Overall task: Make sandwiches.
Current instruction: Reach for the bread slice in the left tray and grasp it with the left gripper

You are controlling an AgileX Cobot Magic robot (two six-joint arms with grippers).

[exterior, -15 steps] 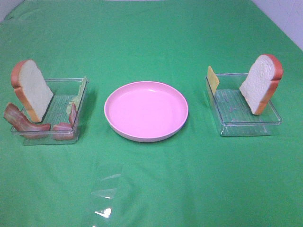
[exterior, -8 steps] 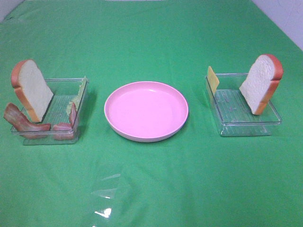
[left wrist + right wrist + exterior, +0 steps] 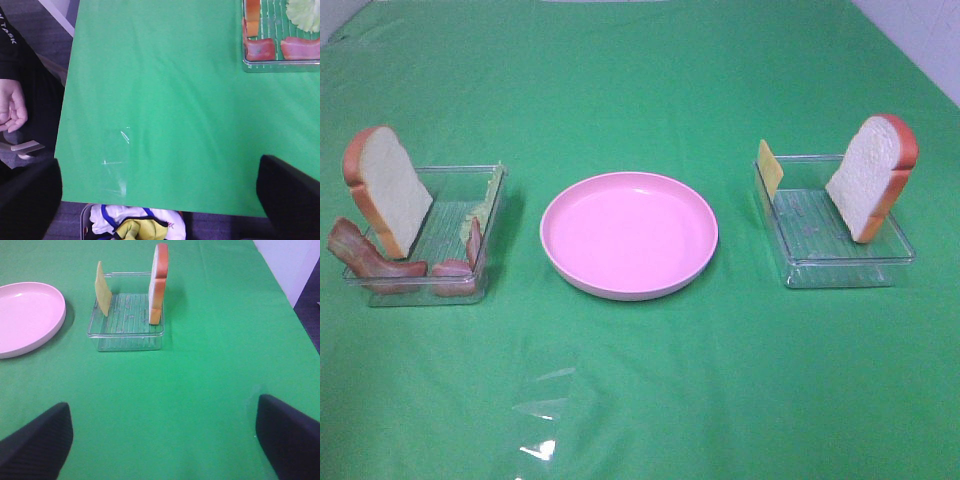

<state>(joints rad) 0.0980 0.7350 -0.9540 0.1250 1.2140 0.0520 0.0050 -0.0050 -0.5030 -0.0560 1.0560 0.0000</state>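
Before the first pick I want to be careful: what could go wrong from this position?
The right bread slice stands tilted at the edge of its clear tray; a nudge could tip it out.
The cheese square is thin and stands against the tray wall, so a grasp may slip.
One bacon strip sticks out over the left tray rim and could fall off.

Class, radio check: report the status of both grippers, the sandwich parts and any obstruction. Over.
Left gripper and right gripper open, empty. Bread slices, cheese, bacon, lettuce in the trays; pink plate bare. No obstruction seen.
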